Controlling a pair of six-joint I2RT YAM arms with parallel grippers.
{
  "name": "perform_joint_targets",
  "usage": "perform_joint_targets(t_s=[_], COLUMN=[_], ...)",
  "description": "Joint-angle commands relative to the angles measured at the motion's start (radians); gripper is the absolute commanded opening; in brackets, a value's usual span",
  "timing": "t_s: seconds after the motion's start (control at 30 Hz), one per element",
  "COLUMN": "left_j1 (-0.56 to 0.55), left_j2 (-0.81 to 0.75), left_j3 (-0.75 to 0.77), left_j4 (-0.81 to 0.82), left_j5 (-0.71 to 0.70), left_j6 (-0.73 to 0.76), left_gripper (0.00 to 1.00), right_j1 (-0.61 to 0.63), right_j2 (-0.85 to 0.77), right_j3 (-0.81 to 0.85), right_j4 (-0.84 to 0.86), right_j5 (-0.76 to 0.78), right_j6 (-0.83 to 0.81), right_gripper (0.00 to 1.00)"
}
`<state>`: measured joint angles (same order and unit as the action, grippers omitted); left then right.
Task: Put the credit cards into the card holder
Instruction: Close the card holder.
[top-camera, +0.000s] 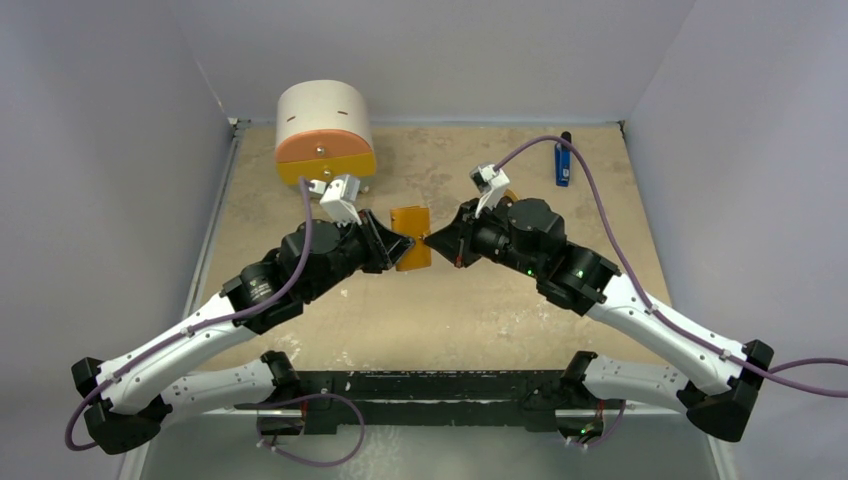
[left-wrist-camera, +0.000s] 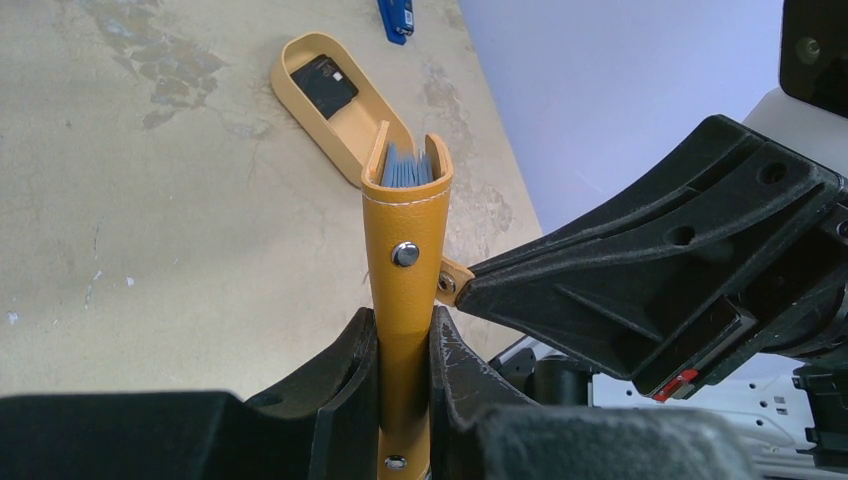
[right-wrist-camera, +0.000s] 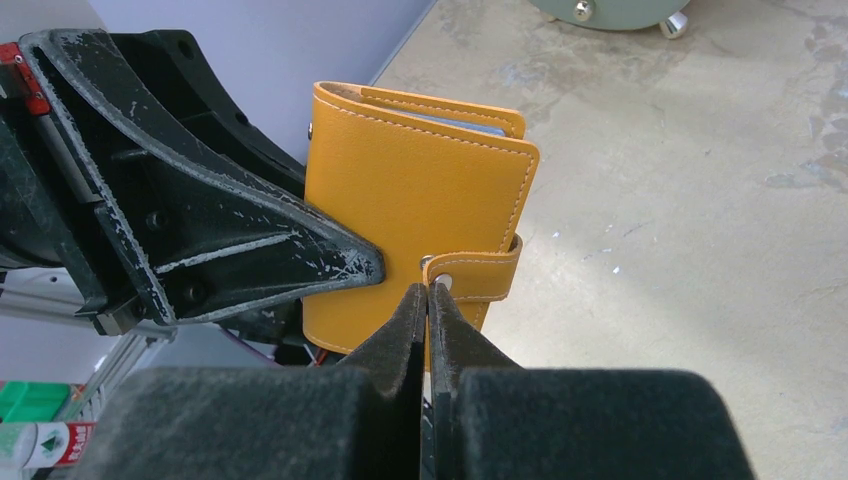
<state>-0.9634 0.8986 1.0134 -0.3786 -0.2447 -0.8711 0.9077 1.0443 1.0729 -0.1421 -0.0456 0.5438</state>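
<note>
The orange card holder (top-camera: 411, 235) is held upright above the table between both grippers. My left gripper (left-wrist-camera: 404, 325) is shut on its spine side, below a silver snap. Grey-blue pockets show at its top edge (left-wrist-camera: 405, 168). My right gripper (right-wrist-camera: 427, 290) is shut on the holder's snap strap (right-wrist-camera: 480, 275), which stands off the cover (right-wrist-camera: 410, 200). One black credit card (left-wrist-camera: 325, 85) with a small white mark lies in the tan oval tray (left-wrist-camera: 350, 135) beyond the holder. In the top view the right arm hides the cards.
A round drawer cabinet (top-camera: 325, 135) stands at the back left. A blue-and-black stick (top-camera: 563, 160) lies at the back right, also in the left wrist view (left-wrist-camera: 397, 15). The tray's edge (top-camera: 511, 195) peeks out behind the right wrist. Grey walls enclose the table.
</note>
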Motion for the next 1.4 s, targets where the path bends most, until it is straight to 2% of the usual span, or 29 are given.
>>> perform_joint_targets(t_s=[0.0,1.37], left_j1=[-0.002,-0.001], left_j2=[-0.011,-0.018], left_j3=[0.022,0.009], left_j4=[0.086,0.176], left_j5=[0.022,0.164], left_j6=[0.004,0.0], left_gripper=[0.0,0.0], right_j1=[0.002,0.001], right_j2=[-0.01,0.064], right_j3=[0.002,0.03], right_j4=[0.064,0.039], right_j5=[-0.013,-0.051], right_j6=[0.014,0.026], right_gripper=[0.0,0.0])
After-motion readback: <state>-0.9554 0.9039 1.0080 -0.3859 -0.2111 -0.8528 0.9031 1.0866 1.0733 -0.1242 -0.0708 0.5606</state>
